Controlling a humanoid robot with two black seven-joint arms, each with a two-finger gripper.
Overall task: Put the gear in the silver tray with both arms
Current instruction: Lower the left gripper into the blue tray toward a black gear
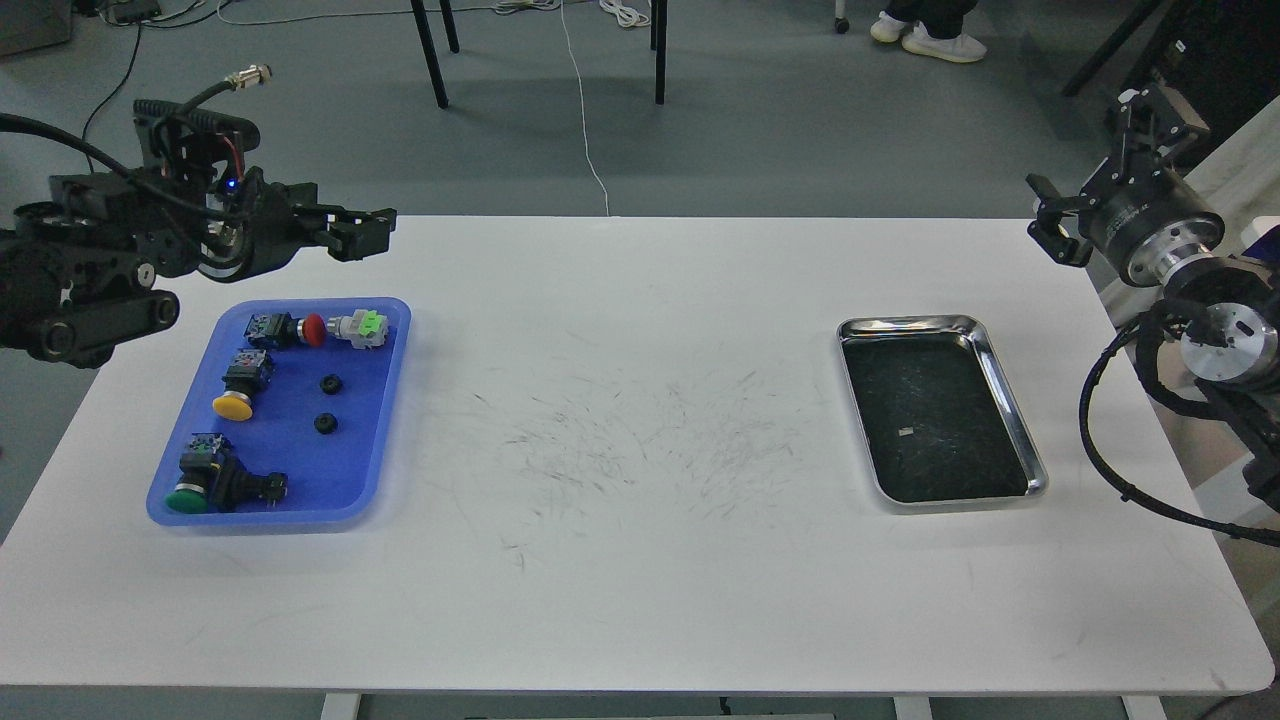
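Two small black gears lie apart in the blue plastic tray at the left of the white table. The silver tray sits at the right, its dark scratched bottom bare but for a tiny pale speck. My left gripper hovers over the table's far left, just beyond the blue tray's far edge, pointing right; its fingers are wide open and hold nothing. My right gripper is raised off the table's far right corner, beyond the silver tray, open and holding nothing.
The blue tray also holds a red push-button with a green-white block, a yellow push-button and a green one. Chair legs, a white cable and a person's feet are on the floor beyond the table.
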